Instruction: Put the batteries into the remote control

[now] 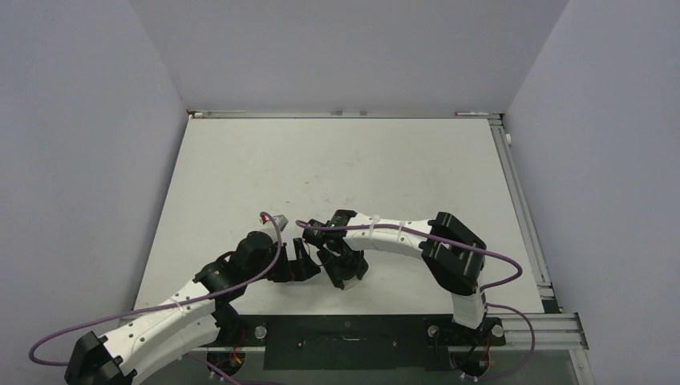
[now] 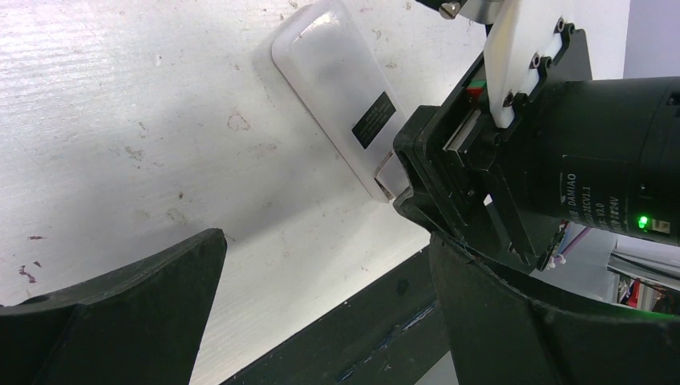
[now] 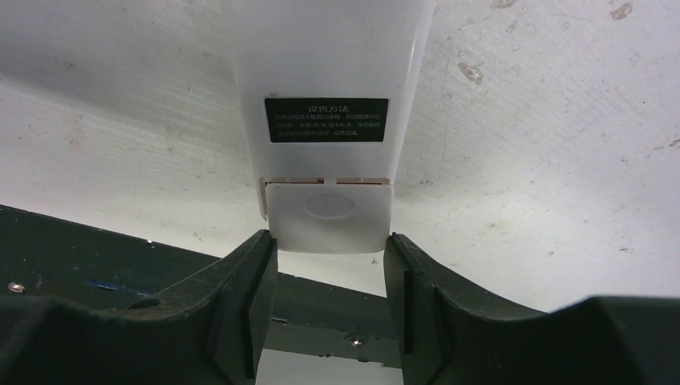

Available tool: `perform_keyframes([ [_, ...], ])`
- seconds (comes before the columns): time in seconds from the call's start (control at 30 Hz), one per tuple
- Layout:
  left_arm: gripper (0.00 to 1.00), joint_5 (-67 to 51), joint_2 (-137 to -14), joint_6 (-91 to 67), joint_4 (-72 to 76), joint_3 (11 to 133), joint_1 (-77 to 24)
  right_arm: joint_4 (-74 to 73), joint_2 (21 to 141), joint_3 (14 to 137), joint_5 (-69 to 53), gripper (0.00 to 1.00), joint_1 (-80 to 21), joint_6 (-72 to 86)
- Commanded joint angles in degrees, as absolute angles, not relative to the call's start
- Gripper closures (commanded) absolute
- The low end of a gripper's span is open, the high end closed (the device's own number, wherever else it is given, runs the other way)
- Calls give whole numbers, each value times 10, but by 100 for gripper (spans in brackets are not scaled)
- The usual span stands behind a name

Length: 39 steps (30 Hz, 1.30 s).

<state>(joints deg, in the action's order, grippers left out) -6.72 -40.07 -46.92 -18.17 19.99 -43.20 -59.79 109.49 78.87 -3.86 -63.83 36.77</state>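
The remote control (image 3: 329,64) lies on the table with its plain white back and a black label up. It also shows in the left wrist view (image 2: 337,80). A small white battery cover (image 3: 329,215) sits at its near end, with a thin reddish gap at the seam. My right gripper (image 3: 329,241) has its jaws closed to the cover's width, and the fingertips (image 3: 261,245) touch the cover's near corners. My left gripper (image 2: 325,241) is open and empty, just left of the right gripper (image 1: 346,271). The batteries are not in view. The top view hides the remote under the grippers.
The white table (image 1: 337,160) ends just near of the remote at a black front rail (image 2: 361,321), which also shows in the right wrist view (image 3: 80,257). The two grippers are crowded together near the front edge, the left gripper (image 1: 307,263) almost touching the right. Grey walls enclose the table.
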Motion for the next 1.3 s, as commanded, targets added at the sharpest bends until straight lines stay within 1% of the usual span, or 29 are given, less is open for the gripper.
perform_keyframes([
  [0.0, 4, -73, -393, -470, -154, 201, -435, -590, 1092, 807, -19, 85, -642, 378],
  [0.73, 4, -73, -397, -469, -155, 202, -440, -568, 1106, 822, -3, 85, -622, 373],
  [1.1, 4, -72, -401, -469, -156, 204, -440, -554, 1115, 824, -7, 76, -617, 364],
  [1.27, 4, -72, -403, -468, -155, 204, -440, -552, 1113, 824, -5, 63, -618, 362],
])
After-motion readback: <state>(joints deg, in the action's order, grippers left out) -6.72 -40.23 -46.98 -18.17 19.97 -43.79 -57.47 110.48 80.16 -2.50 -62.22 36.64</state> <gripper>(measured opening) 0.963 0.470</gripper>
